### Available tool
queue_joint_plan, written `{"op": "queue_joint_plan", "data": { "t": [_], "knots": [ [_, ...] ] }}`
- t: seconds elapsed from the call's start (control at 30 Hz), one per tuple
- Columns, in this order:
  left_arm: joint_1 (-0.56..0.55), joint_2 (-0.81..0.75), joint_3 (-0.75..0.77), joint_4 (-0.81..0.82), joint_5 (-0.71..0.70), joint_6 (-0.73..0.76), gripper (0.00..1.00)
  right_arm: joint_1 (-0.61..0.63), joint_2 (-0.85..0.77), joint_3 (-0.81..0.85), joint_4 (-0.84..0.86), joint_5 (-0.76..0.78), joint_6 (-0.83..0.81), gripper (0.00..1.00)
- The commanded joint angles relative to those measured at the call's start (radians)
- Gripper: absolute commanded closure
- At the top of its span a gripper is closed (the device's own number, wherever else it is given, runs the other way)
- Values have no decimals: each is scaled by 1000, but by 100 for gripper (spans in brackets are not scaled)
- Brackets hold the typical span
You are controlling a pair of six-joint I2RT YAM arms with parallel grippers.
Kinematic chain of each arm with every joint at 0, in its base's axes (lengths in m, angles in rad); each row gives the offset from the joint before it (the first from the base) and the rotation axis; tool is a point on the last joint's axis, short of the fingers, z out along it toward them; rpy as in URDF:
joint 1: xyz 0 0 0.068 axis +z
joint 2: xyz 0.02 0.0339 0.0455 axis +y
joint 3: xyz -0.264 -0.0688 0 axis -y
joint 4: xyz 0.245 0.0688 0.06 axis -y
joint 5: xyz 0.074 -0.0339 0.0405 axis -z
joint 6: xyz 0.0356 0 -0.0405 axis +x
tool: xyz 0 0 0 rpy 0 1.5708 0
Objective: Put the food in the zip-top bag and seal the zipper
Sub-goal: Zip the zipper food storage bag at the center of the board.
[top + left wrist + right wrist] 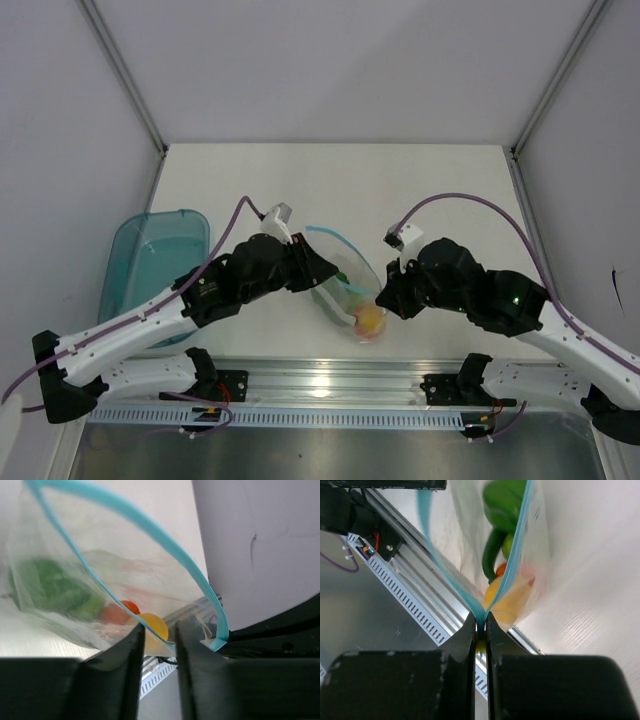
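- Firmly clenched, the right gripper (480,627) pinches the zipper (517,545) at the spot where its two light blue strips run together.
- Above that pinch the strips spread apart, so the mouth of the zip-top bag (340,285) gapes along the rest of its length.
- The left gripper (156,632) has its jaws a little parted. The bag's edge lies at their tips, with nothing visibly pinched between them.
- Inside the bag lie a green round fruit (502,497), the chili (492,555), an orange fruit (501,570) and a yellow fruit (502,602), crowded toward the right gripper's end.
- The bag hangs above the table (440,190) between both grippers, close to the aluminium rail (330,385).
- A teal tray (150,250) sits well apart on the left.
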Motion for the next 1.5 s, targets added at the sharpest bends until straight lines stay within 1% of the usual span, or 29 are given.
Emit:
{"op": "queue_joint_plan", "data": {
  "t": [0.0,0.03,0.07,0.1,0.13,0.17,0.2,0.23,0.27,0.37,0.4,0.47,0.5,0.6,0.7,0.83,1.0,1.07,1.2,1.33,1.47],
  "knots": [
    [-9,-79,-20,171,43,319,65,7,20,102,-88,-46,-97,100],
    [-9,-94,-35,223,60,376,44,7,27,119,-105,-58,-116,100],
    [-8,-125,-37,249,104,427,35,7,35,148,-119,-71,-127,100],
    [-9,-139,-34,260,121,526,28,7,41,159,-128,-100,-154,100],
    [-9,-151,-19,260,135,576,20,7,49,168,-142,-117,-168,100],
    [-9,-178,-15,266,162,617,16,7,51,187,-147,-132,-179,100],
    [-9,-191,-17,284,182,704,6,7,55,194,-154,-165,-199,100],
    [-9,-200,-15,297,222,751,2,7,58,203,-157,-187,-208,100],
    [-9,-199,0,305,306,836,0,7,66,225,-167,-210,-217,100],
    [-9,-162,93,263,449,940,0,7,81,253,-193,-297,-251,100],
    [-9,-133,107,254,557,999,1,7,84,269,-208,-316,-259,100],
    [-9,-113,123,242,664,1064,1,7,86,282,-219,-360,-269,100],
    [-9,-119,97,280,745,1137,1,7,84,292,-222,-373,-271,100],
    [-15,-145,25,349,817,1257,0,7,71,299,-229,-400,-268,100],
    [-17,-137,32,322,862,1319,1,7,61,286,-226,-416,-263,100],
    [-21,-36,86,288,968,1331,0,7,64,271,-214,-453,-256,100],
    [-27,4,94,317,1029,1322,0,7,77,279,-213,-466,-256,100],
    [-27,57,136,283,1095,1308,1,8,78,279,-213,-466,-257,100],
    [-27,151,195,214,1160,1278,0,7,92,277,-219,-443,-259,100],
    [-29,165,157,255,1166,1232,1,7,92,280,-211,-416,-259,100],
    [-31,171,138,248,1160,1235,1,7,90,282,-203,-405,-257,100]
  ]
}}
